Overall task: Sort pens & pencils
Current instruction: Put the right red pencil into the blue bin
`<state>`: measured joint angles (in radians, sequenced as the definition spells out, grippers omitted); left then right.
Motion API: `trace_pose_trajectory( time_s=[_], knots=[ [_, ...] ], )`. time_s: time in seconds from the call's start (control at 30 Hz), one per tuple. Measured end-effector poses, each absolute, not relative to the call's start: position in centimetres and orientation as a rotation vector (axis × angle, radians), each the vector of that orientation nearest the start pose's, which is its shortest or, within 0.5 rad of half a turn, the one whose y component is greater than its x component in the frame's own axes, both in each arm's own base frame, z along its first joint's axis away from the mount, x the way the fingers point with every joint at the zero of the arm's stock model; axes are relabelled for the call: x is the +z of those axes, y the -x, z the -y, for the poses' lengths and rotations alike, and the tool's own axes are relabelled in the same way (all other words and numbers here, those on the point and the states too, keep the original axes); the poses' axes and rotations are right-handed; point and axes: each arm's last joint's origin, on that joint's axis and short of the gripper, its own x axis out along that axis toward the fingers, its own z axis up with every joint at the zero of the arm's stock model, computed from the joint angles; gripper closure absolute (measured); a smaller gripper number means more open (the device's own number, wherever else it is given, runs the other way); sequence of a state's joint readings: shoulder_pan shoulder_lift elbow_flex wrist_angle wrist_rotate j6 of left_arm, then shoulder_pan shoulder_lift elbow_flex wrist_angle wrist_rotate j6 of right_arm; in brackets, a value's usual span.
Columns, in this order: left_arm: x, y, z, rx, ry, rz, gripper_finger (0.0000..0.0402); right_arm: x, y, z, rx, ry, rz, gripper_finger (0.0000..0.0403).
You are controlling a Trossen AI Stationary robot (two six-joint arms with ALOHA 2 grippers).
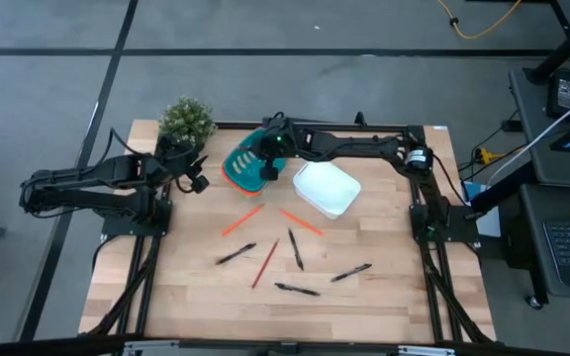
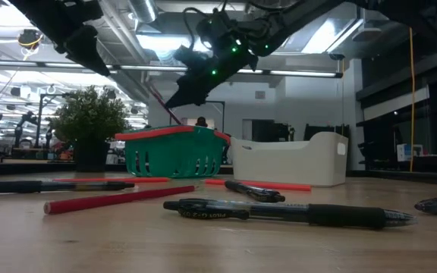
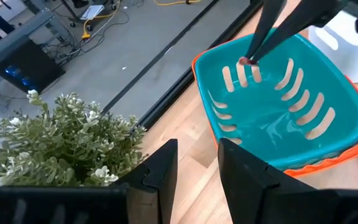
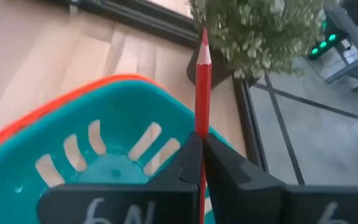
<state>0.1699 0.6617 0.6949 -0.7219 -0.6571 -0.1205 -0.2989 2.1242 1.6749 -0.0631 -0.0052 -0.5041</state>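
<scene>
1. I have the right claw (image 4: 197,163) above the teal basket (image 1: 245,166), pinched shut on one pencil (image 4: 202,87); in the right wrist view the red shaft runs up between the fingers with its sharpened tip pointing toward the plant (image 1: 186,121).
2. In the low view that pencil (image 2: 161,104) hangs slanted from the claw (image 2: 184,97), its lower end just over the basket's (image 2: 174,152) orange rim.
3. In the left wrist view the pencil's blunt end (image 3: 248,61) sits over the basket's (image 3: 278,106) slotted floor; I cannot tell if it touches.
4. My left claw (image 3: 196,163) waits beside the plant, on the side toward the basket, fingers parted with only a narrow gap and nothing between them.
5. A white bin (image 1: 327,189) stands just beside the basket, opposite the plant.
6. On the table (image 1: 186,287), in front of the basket, I count three more pencils: two (image 1: 242,221) (image 1: 301,221) near the basket and bin, one (image 1: 265,263) farther out.
7. Four pens lie farther from the basket than those two near pencils: (image 1: 237,254), (image 1: 296,249), (image 1: 350,272), (image 1: 297,289).
8. None of the loose pens or pencils touches another.
</scene>
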Motion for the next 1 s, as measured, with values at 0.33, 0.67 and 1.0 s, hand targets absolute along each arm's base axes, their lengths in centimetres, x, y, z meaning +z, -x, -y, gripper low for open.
trace_pose_trajectory(
  time_s=[0.33, 0.67, 1.0],
  knots=[
    [27.7, -12.0, -3.9, 0.834, -0.063, -0.632, 0.0292, 22.4, -46.3, 15.6, -0.144, 0.395, -0.607, 0.0386],
    [27.8, -12.1, -3.9, 0.828, -0.08, -0.623, 0.0292, 21.4, -46.1, 15.4, -0.115, 0.402, -0.673, 0.0386],
    [27.8, -12.1, -3.9, 0.828, -0.079, -0.621, 0.0292, 20.9, -45.8, 15.3, -0.086, 0.412, -0.736, 0.0386]
  ],
)
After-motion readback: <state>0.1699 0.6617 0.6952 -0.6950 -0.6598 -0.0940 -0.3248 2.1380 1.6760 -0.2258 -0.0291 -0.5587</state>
